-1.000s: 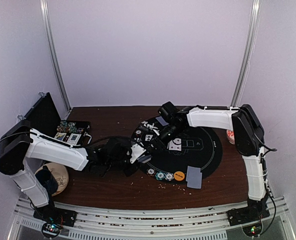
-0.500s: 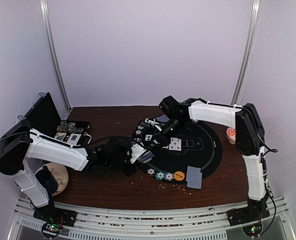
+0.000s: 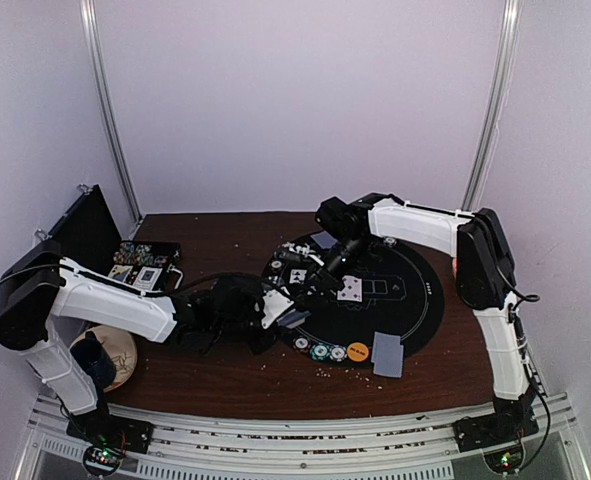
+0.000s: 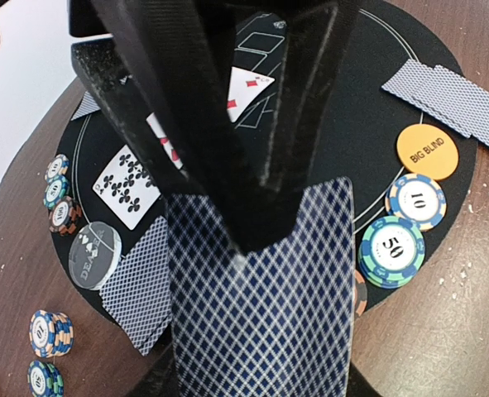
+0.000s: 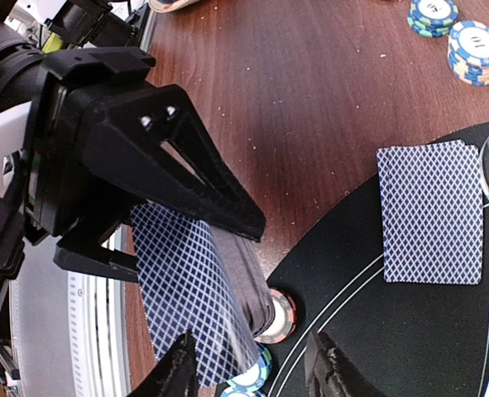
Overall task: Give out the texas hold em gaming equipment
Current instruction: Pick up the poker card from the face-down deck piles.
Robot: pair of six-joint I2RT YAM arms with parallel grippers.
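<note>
My left gripper is shut on a deck of blue-diamond-backed cards and holds it over the near left edge of the black mat. My right gripper is open and empty. It hovers just above and beside that deck. On the mat lie face-up cards, face-down pairs and a card pile. The orange disc and striped chips are also there.
An open chip case with a black lid stands at the back left. A wooden dish is near the left arm's base. The red-and-white bowl is at the mat's right. Chip stacks stand on the wood.
My right gripper has moved from the back of the mat toward the left gripper and its deck. The left arm has stayed still.
</note>
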